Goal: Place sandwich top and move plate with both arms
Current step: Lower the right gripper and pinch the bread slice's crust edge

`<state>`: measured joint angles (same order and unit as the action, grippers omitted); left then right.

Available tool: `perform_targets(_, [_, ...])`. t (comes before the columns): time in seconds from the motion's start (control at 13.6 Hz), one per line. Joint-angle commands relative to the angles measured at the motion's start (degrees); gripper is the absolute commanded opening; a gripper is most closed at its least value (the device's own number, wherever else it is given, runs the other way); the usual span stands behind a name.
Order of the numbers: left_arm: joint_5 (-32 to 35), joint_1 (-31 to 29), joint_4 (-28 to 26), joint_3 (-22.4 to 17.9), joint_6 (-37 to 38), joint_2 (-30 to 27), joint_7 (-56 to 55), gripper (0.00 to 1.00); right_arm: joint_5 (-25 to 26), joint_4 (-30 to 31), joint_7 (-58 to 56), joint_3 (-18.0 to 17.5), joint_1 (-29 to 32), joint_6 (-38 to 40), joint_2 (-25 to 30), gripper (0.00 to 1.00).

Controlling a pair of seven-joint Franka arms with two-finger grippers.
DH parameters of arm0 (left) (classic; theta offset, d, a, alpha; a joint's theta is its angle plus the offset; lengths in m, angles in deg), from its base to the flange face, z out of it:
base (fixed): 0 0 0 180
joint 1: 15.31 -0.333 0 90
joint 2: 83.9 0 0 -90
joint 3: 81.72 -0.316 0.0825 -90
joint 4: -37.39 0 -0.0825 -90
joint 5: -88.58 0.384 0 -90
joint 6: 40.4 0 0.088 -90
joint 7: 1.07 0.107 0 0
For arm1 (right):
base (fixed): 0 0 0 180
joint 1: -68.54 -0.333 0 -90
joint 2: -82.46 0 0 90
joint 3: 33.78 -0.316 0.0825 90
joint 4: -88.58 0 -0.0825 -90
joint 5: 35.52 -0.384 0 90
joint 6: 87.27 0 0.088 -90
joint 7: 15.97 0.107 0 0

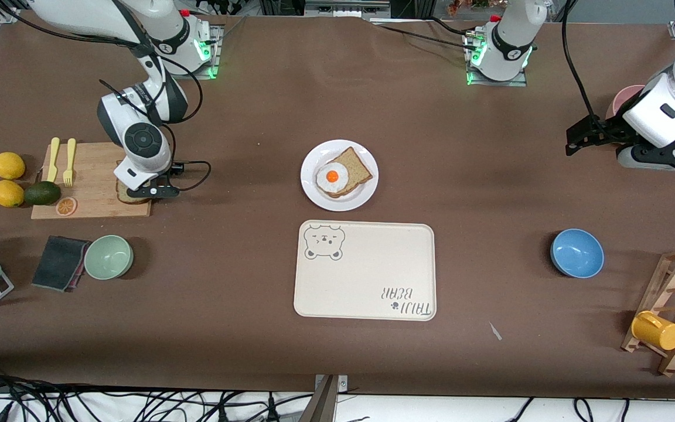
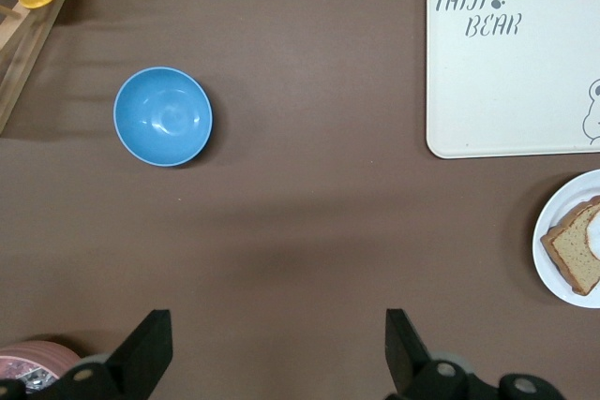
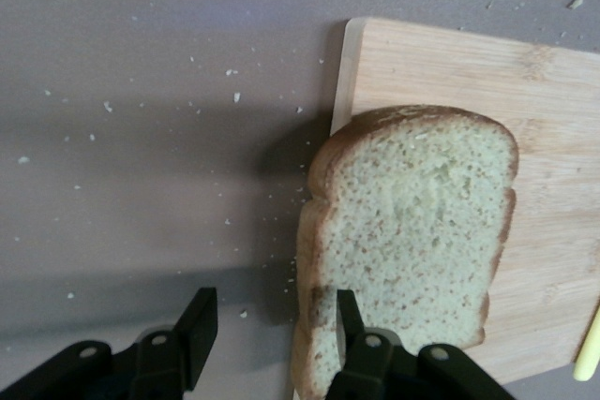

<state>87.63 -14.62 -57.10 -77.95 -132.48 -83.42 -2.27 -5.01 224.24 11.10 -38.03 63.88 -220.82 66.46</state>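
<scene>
Brown tabletop (image 1: pixel 244 117) carries everything, and the biggest item on it is the cream tray (image 1: pixel 372 281), lying just nearer the front camera than the white plate (image 1: pixel 312 190). That plate holds a golden bread slice (image 1: pixel 356 166) topped with a fried egg (image 1: pixel 331 177). A wooden cutting board (image 1: pixel 94 176) sits toward the right arm's end of the table, with a yellow knife and fork, an orange slice (image 1: pixel 66 206), an avocado (image 1: pixel 42 193) and two lemons (image 1: pixel 8 179) on or beside it. A green bowl (image 1: pixel 108 257) and a dark cloth (image 1: pixel 58 262) lie nearer the camera than the board. A blue bowl (image 1: pixel 576 252) and a wooden mug rack (image 1: pixel 674 310) with a yellow mug (image 1: pixel 657 330) stand toward the left arm's end.

The right arm bends down steeply over the board's corner; the right gripper (image 3: pixel 272 325) has its jaws partly spread, one finger over the sandwich top (image 3: pixel 412 231), the other over bare table. That slice overhangs the board's edge.

The left gripper (image 2: pixel 277 344) waits, jaws wide open and holding nothing, above open table near a pink cup (image 1: pixel 627 97)
</scene>
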Motion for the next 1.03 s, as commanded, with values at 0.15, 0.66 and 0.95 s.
perform_targets(0.15, [-0.63,-0.07,1.93,0.02,1.37,0.75,-0.55,1.00,2.79,0.74,1.41,0.56,0.01,-1.36,-0.17,0.48])
perform_targets(0.66, [-0.63,-0.07,1.93,0.02,1.37,0.84,-0.55,1.00,4.82,1.88,1.32,2.32,0.09,-3.99,-0.79,0.20])
perform_targets(0.95, [-0.63,-0.07,1.93,0.02,1.37,0.84,-0.47,1.00,4.73,1.79,1.32,2.32,0.09,-3.73,-0.61,0.00])
